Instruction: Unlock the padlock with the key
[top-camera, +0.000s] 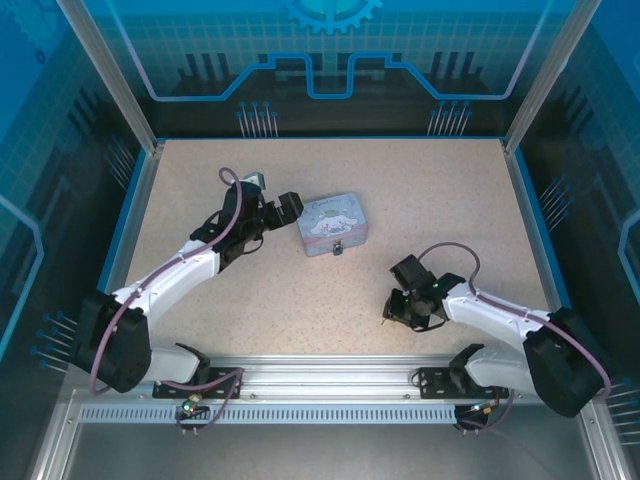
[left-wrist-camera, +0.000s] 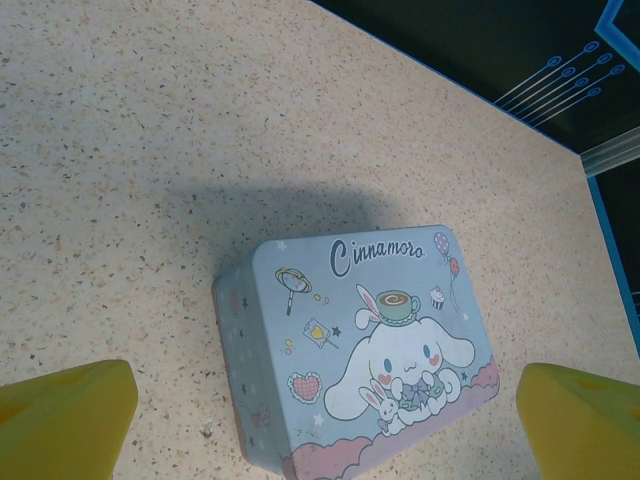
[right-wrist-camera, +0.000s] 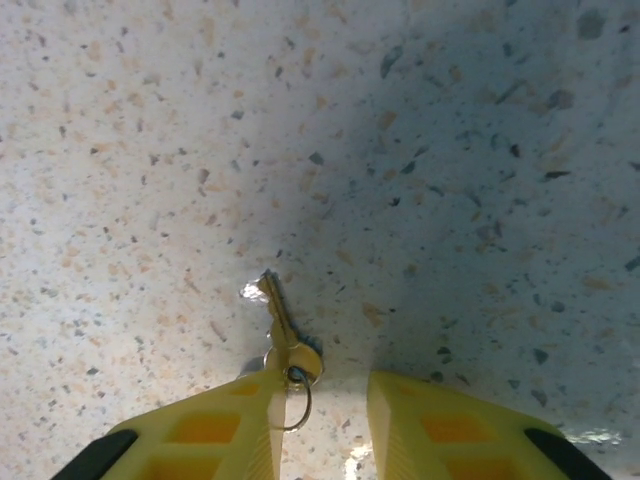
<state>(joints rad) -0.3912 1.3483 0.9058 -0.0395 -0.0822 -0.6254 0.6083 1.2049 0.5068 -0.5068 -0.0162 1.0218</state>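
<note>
The key (right-wrist-camera: 285, 335) is seen flat on the bench (right-wrist-camera: 150, 150), its ringed head at the inner edge of one of the right fingers (right-wrist-camera: 210, 435), which are held narrowly apart, not clamped on it. The left fingers (left-wrist-camera: 65, 415) are spread wide above the blue tin (left-wrist-camera: 360, 350), at whose near side the padlock (top-camera: 340, 248) is seen.

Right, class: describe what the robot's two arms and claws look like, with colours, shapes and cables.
The left arm and right arm both have white link shells between chunky black joints. A thin mauve cable loops loosely along each arm. The left claw and right claw each have two blocky yellow fingers. The right pair is moulded with shallow rectangular recesses.
</note>
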